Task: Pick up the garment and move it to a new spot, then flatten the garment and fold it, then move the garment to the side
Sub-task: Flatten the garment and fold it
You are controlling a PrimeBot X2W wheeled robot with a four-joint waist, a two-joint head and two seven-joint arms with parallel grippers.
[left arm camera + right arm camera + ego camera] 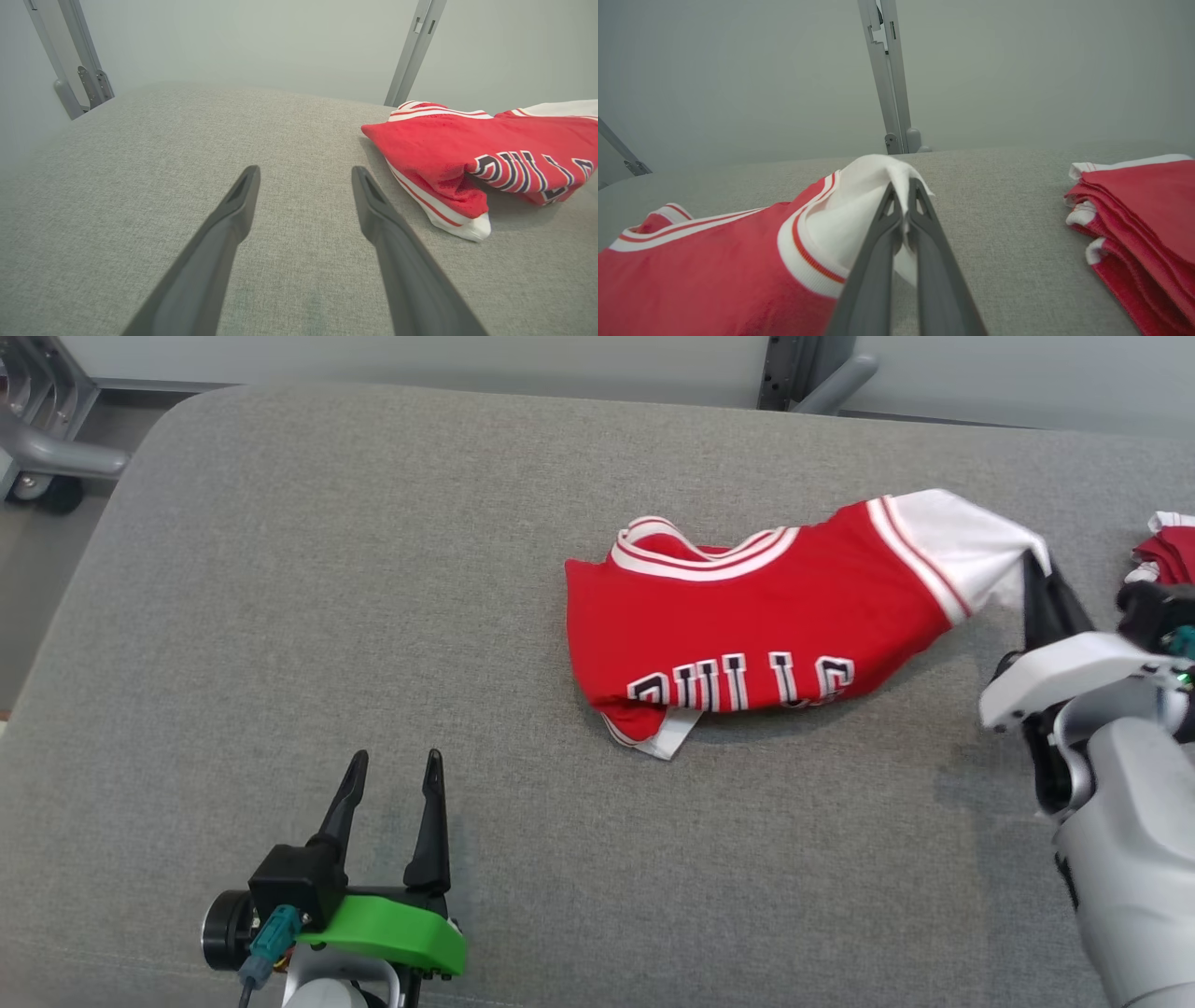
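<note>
Nearest, left gripper (397, 758): fingers spread wide, empty, well apart from the garment (747, 625), off its near left corner. Garment itself red, crumpled, lying on the grey cushion (280, 616). At the garment's right end, right gripper (1034, 560) pinched tight on the white sleeve (962, 541). Farther right of the garment, folded red stack (1143, 205).

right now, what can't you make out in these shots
- Lettering on the red jersey: head view, partly tucked under a fold.
- Red folded stack: head view, cut off by the picture's right edge.
- How much sleeve the right gripper holds: right wrist view, hidden by its shut fingers.
</note>
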